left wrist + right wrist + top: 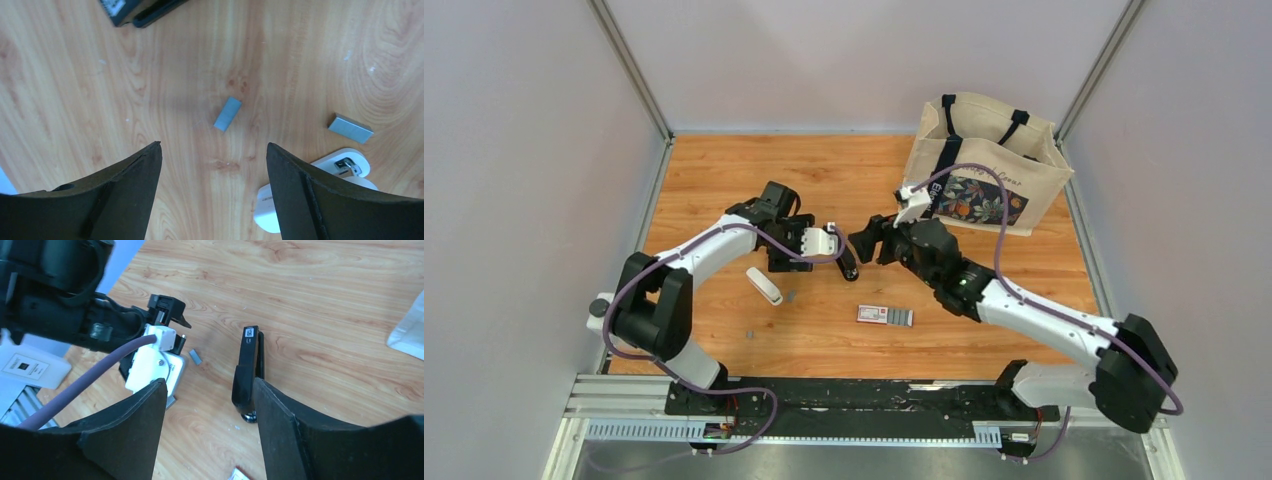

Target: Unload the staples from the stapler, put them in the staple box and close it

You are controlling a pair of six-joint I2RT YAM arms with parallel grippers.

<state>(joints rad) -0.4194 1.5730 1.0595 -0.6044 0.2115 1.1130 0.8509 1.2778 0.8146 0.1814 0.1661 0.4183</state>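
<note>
Black stapler point(848, 262) lies with its long axis running near-to-far.

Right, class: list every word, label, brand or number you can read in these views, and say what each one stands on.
No text can be read with certainty.
Tote bag: script and vertical lettering on its print, blurred.
Black stapler: white mark at its tip, too small to read.
Red-and-white box: print too small to read.
White block at the right wrist view's left edge: dark line of print, blurred.
</note>
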